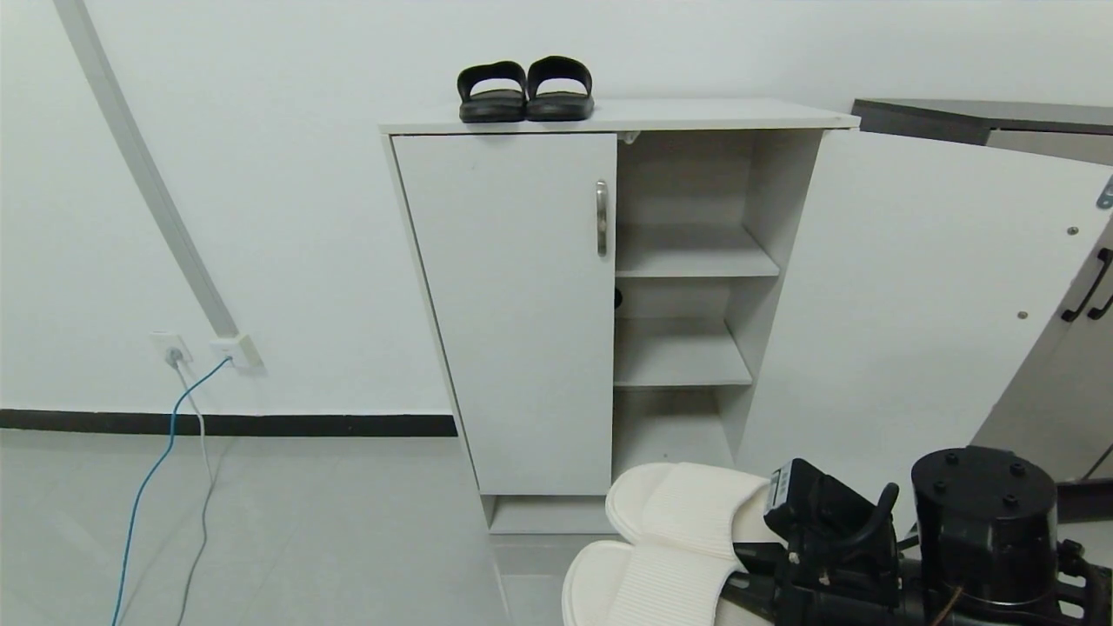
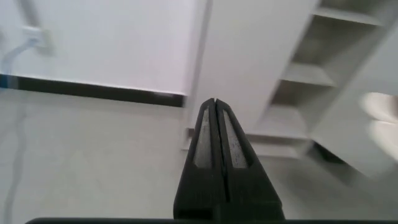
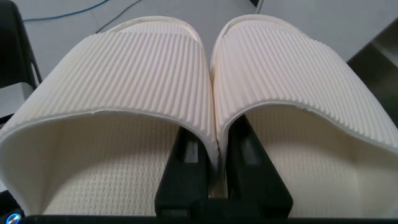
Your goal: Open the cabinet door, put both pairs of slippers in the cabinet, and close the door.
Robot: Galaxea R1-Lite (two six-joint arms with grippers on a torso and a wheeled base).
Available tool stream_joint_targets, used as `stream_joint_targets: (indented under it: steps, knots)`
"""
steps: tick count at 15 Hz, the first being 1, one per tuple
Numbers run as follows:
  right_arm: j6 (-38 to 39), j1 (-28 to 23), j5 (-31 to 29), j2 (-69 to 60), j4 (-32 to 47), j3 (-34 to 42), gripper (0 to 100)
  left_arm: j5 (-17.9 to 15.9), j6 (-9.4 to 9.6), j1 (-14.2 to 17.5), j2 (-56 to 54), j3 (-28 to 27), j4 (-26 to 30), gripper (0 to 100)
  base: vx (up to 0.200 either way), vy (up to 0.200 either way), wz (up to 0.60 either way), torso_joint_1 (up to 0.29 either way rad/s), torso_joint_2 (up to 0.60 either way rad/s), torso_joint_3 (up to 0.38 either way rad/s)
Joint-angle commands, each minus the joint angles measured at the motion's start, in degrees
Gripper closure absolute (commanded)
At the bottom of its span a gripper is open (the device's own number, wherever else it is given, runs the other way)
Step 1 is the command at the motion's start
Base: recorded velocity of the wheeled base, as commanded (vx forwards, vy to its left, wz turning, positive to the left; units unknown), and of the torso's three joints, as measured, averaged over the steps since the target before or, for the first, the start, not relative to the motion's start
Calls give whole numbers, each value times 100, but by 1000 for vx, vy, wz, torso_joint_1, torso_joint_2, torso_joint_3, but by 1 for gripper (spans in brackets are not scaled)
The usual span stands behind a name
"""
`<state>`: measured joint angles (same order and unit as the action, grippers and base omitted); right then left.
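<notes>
Our left gripper is moving over the grey tiled floor, its fingers pressed flat together on nothing. On top of the tall white laminate cabinet, the pair of black rubber slide slippers sits right at the front edge — a careless brush from an arm could, we judge, tip it off. The left door, with its brushed-metal bar handle, is shut. The right-hand compartment stands exposed, its white shelves bare and the flat white right door swung wide. Low in front of it, our right gripper carries the pair of cream ribbed slippers, fingers pinching only the two inner side walls together. That narrow hold is the worry — the soft foam may slide, or the pair may splay. So wide a load also risks catching the shut door's edge or a shelf lip going in, which could pull it loose.
</notes>
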<state>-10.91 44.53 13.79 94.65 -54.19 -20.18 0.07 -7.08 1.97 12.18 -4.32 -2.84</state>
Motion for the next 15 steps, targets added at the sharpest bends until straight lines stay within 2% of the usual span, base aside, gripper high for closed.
stream_joint_targets:
  steps: [1,3,4,5,6,10,11,12,13,14,15]
  knots:
    - [-8,3,1,10,5,5,100,-86,190,427,-717,423,-32,100,0,0,0,0,0,0]
    - [-8,3,1,1,5,5,100,-341,330,427,-708,432,-59,100,0,0,0,0,0,0]
    - [-16,3,1,1,5,14,100,-658,436,418,-708,432,-59,100,0,0,0,0,0,0]
    - [-16,12,1,-8,5,14,100,-913,401,427,-708,423,-59,100,0,0,0,0,0,0]
    - [-16,12,1,-8,-4,14,100,-948,383,418,-708,423,-59,100,0,0,0,0,0,0]
    - [-25,29,-8,-25,-39,40,100,-1203,524,418,-708,432,-41,100,0,0,0,0,0,0]
    - [-25,29,-8,-34,-39,40,100,-851,612,427,-708,432,-32,100,0,0,0,0,0,0]
    - [-25,29,-8,-34,-39,31,100,-86,743,427,-708,423,3,100,0,0,0,0,0,0]
    - [-25,29,-8,-17,-39,22,100,643,831,427,-717,414,372,100,0,0,0,0,0,0]
    - [-25,29,-8,-17,-39,22,100,256,823,427,-708,432,266,100,0,0,0,0,0,0]
    - [-16,29,-25,10,-39,-13,100,-271,884,427,-708,432,275,100,0,0,0,0,0,0]
